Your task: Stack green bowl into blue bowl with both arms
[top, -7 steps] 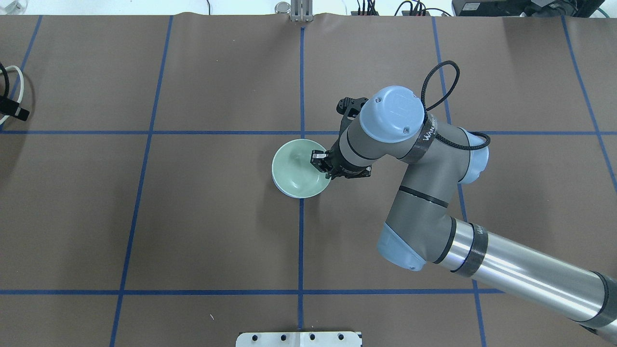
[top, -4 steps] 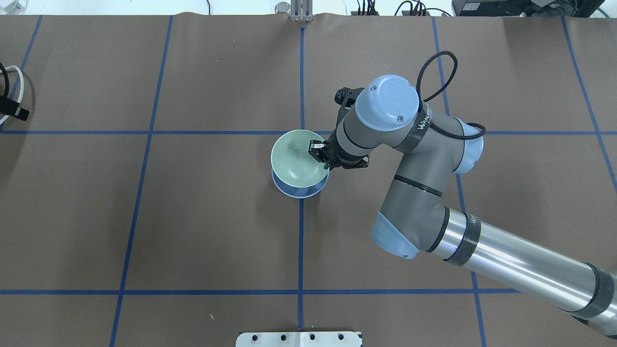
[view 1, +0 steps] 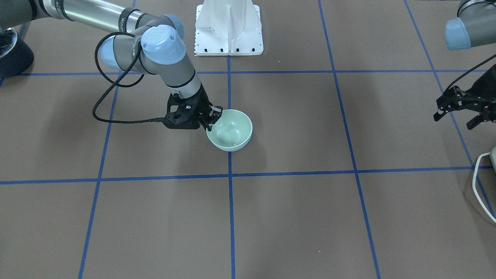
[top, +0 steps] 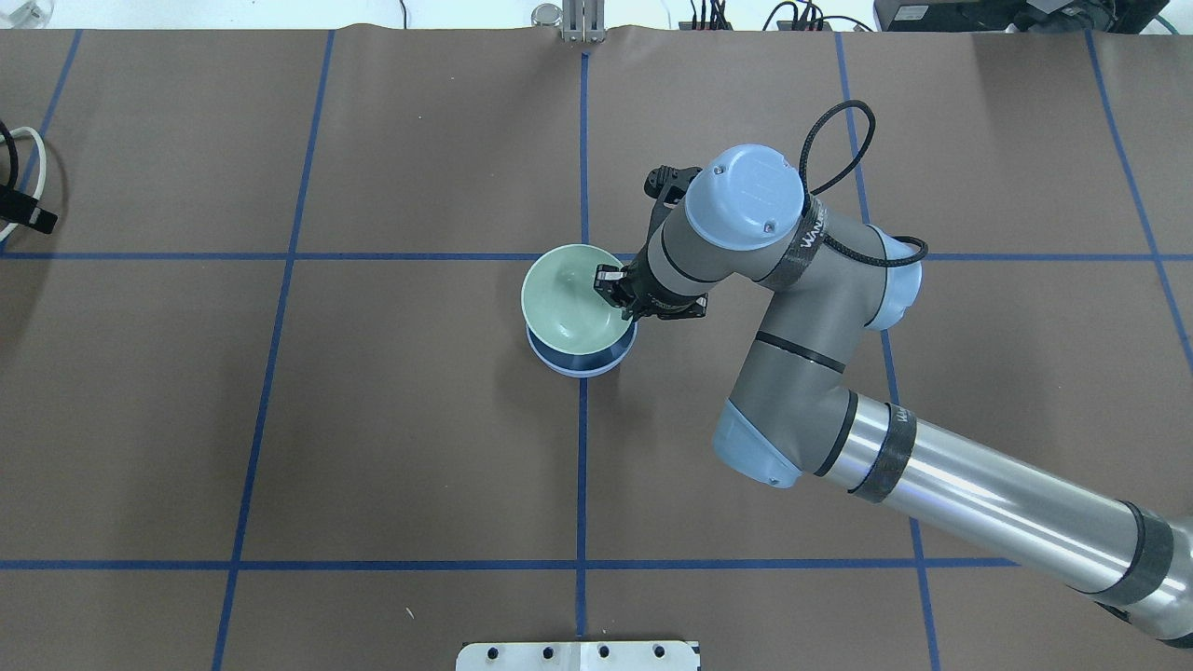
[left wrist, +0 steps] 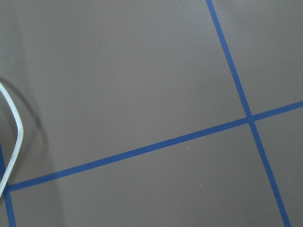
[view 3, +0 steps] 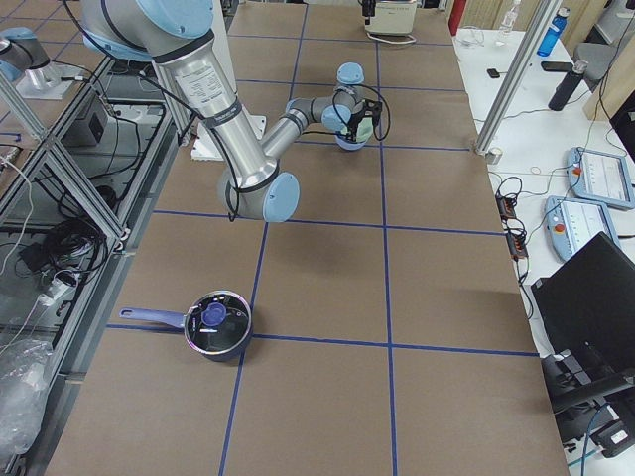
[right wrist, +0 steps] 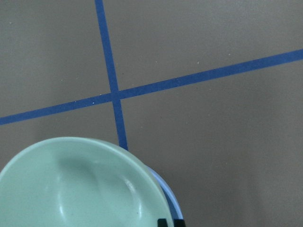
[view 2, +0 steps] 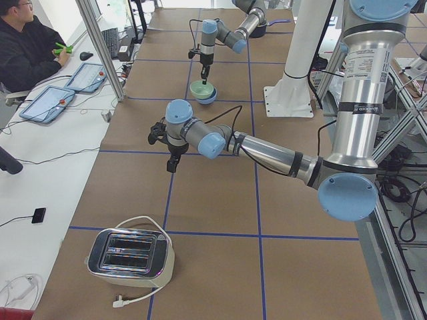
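1. Surroundings: the brown-covered table [top: 419, 419] carries a blue tape grid [top: 419, 256]. A silver toaster [view 2: 130, 257] with a white cord [view 1: 480, 182] stands at the left arm's end. A lidded saucepan [view 3: 215, 325] stands at the opposite end. Both are well apart from the bowls. The white base pedestal [view 1: 228, 27] stands at the robot's edge.
2. Obstruction: the green bowl [top: 564, 298] hides most of the blue bowl [top: 582, 362], leaving only a crescent visible. In the overhead view the right arm's wrist covers the table just beside both bowls.
3. Count: two bowls, two arms, one toaster, one saucepan.
4. Task item: the green bowl is pale mint, glossy, plain and round, with its opening facing up. It sits over the blue bowl near the table centre, slightly offset. Contact between them cannot be determined.
5. Grippers: the right gripper [top: 621, 300] is clamped on the green bowl's rim, one finger inside and one outside. The left gripper [view 1: 453, 121] is spread wide and holds nothing.
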You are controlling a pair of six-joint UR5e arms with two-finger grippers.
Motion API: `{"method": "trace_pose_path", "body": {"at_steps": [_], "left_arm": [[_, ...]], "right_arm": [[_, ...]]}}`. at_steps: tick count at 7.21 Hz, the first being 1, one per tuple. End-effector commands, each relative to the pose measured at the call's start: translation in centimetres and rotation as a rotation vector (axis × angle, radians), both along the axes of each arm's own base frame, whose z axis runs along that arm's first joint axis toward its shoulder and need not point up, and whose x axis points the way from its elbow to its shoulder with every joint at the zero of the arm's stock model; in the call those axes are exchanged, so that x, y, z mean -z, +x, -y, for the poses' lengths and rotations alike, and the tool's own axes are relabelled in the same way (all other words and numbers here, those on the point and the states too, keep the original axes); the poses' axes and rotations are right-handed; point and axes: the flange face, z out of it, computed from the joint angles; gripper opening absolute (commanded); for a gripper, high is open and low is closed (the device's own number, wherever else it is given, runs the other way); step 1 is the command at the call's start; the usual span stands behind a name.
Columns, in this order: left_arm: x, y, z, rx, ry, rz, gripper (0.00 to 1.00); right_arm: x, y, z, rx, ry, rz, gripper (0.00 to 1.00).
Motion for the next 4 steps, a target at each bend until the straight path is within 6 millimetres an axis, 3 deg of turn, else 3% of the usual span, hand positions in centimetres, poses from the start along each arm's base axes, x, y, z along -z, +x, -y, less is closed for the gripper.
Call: {"method": "trace_pose_path", "body": {"at_steps": [1, 4], "left_arm": [[-0.01, 0.09, -0.02, -0.002, 0.000, 0.000, 0.98], [-0.09, 0.17, -0.01, 0.000, -0.004, 0.001, 0.98]], "right_arm": [[-0.08, -0.01, -0.03, -0.001, 0.000, 0.007, 0.00], [0.03, 0.09, -0.95, 0.013, 0.000, 0.017, 0.00]]}}
